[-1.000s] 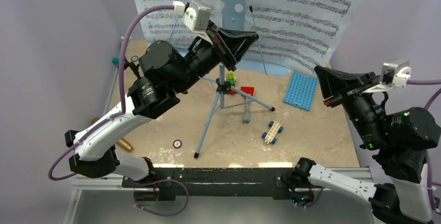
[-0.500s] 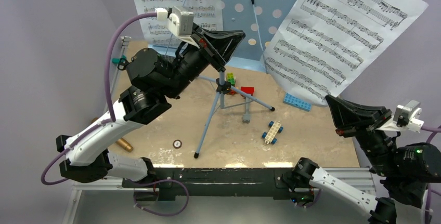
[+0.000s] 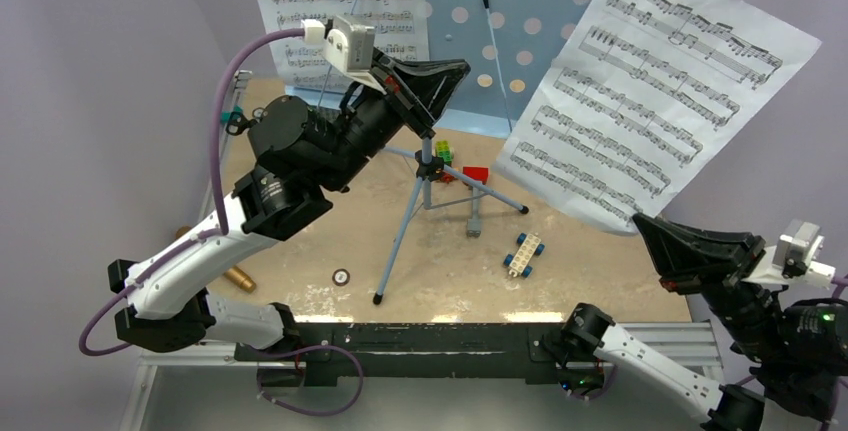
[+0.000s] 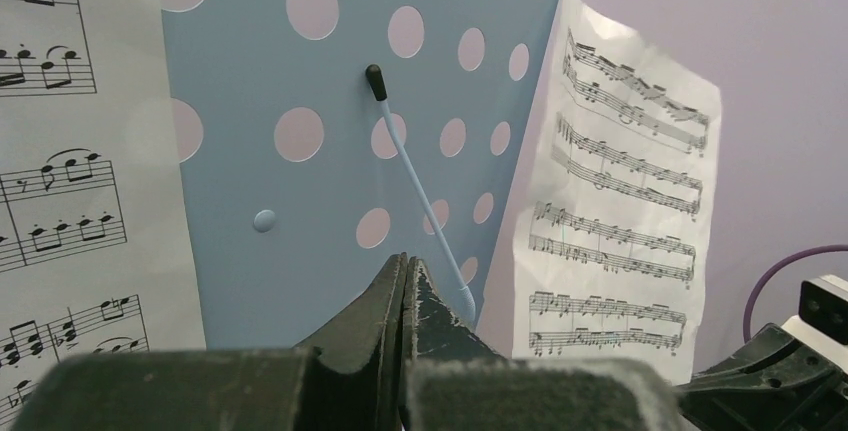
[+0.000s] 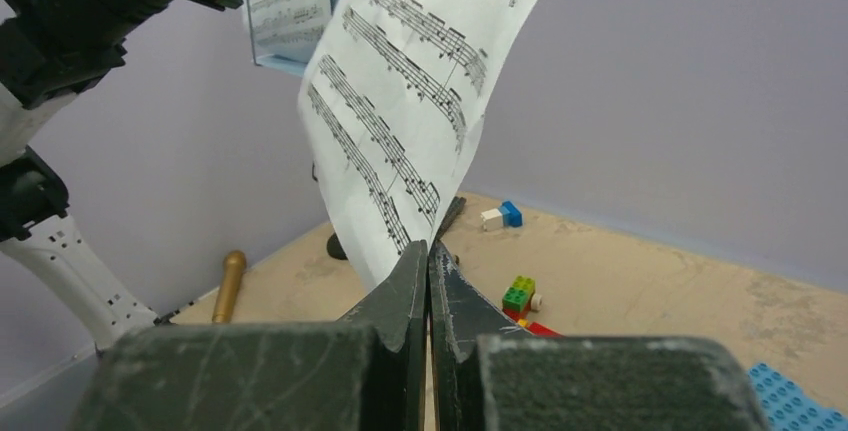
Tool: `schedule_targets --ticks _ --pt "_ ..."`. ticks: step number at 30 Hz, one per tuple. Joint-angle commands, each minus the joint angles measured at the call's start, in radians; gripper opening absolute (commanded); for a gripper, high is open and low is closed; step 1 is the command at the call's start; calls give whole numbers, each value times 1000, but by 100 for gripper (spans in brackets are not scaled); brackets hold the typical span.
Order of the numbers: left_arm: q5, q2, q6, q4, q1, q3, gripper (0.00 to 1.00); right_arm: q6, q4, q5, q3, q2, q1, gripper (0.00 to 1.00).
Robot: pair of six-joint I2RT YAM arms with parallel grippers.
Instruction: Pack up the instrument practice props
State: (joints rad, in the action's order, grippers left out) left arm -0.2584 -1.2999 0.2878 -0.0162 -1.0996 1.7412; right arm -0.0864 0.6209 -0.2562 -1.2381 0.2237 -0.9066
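The light-blue perforated music stand [image 3: 468,11] stands on its tripod [image 3: 418,201] at mid-table. One white sheet-music page [image 3: 340,1] rests on the left of its desk. My right gripper [image 3: 642,223] is shut on the lower corner of a second page [image 3: 650,91], holding it in the air, off the stand, at the right; the right wrist view shows the pinch [image 5: 428,248] on that page [image 5: 420,81]. My left gripper [image 3: 460,68] is shut and empty just in front of the desk [image 4: 240,151]. The gold-brown microphone [image 5: 229,286] lies at the table's left edge.
A small wheeled brick car [image 3: 523,253] and green and red bricks [image 3: 460,166] lie by the tripod legs. A blue studded baseplate [image 5: 790,401] is at the right. A white-and-blue brick [image 5: 499,216] lies near the back wall. A small round piece [image 3: 341,275] lies front left.
My right gripper has pulled the right page off the stand, toward the near right. My left gripper shifted slightly left, then held still.
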Motion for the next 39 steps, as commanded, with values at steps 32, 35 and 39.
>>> schedule_targets --ticks 32,35,39 --pt "-142 682 270 -113 -7 -695 78 -249 192 -129 417 -175 -8 0" --pt "-139 683 285 -126 -7 -701 78 -254 187 -212 420 -72 -8 0" --pt "-141 689 302 -148 -7 -706 78 -290 182 -395 388 57 -8 0"
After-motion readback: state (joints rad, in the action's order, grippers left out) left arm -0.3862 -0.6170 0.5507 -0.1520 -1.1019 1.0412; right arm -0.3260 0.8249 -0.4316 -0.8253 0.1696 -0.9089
